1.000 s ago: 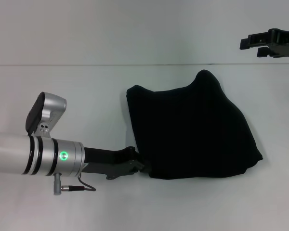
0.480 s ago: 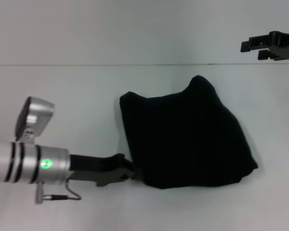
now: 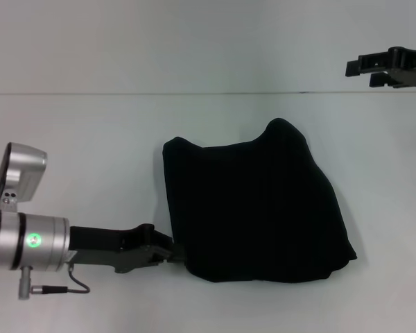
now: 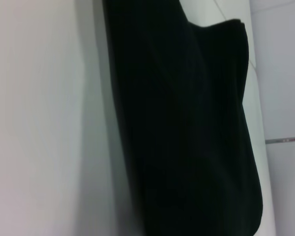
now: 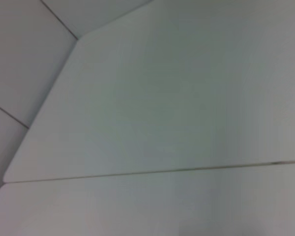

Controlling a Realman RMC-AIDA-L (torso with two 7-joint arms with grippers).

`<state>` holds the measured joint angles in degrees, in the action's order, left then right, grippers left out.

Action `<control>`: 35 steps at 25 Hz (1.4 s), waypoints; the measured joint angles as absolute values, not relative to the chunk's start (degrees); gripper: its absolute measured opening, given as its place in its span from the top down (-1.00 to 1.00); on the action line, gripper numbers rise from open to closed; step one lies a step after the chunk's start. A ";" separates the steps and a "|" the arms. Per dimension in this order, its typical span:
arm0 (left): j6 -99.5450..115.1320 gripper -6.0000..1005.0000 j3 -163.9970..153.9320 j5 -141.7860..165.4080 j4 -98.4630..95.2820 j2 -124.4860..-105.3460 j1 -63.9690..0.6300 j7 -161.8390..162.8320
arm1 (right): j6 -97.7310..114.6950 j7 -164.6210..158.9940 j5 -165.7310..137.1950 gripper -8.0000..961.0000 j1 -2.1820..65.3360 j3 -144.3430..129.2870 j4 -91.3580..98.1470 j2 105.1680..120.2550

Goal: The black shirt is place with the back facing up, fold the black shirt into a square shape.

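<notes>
The black shirt lies bunched and folded over on the white surface, centre-right of the head view. The left gripper is clamped on its lower left corner. The right gripper hangs at the upper right edge, well apart from the cloth, fingers wide open and holding nothing.

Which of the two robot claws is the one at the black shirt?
The left gripper, low at the black shirt's near left corner. The right gripper hangs far off, over bare table.
</notes>
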<state>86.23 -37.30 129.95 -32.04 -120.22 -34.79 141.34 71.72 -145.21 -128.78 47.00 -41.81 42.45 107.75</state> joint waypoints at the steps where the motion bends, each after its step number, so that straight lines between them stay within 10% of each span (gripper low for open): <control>1: 86.33 0.94 -37.18 130.16 -32.39 -120.14 -34.67 141.40 | 72.02 -144.67 -128.22 -0.50 46.92 -41.48 42.45 107.74; 9: 94.16 0.39 -25.38 132.02 -39.08 -116.87 -33.33 137.47 | 78.78 -131.00 -117.59 -0.50 42.96 -35.62 42.44 107.91; 20: 96.62 -0.44 -27.66 127.79 -40.46 -116.44 -35.26 105.26 | 86.70 -88.13 -113.12 -0.49 26.20 -33.71 43.41 116.77; 26: 96.74 -0.68 -30.90 127.75 -41.12 -115.83 -38.50 103.15 | 90.63 -79.63 -113.49 -0.49 23.10 -32.35 43.17 118.75; 35: 91.03 -0.88 -33.45 127.09 -43.47 -121.56 -38.82 93.56 | 89.44 -78.61 -114.51 -0.56 25.10 -32.20 40.01 119.38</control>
<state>91.03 -33.45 127.09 -43.47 -121.56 -38.82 93.56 89.44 -78.61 -114.51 25.10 -32.21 40.01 119.38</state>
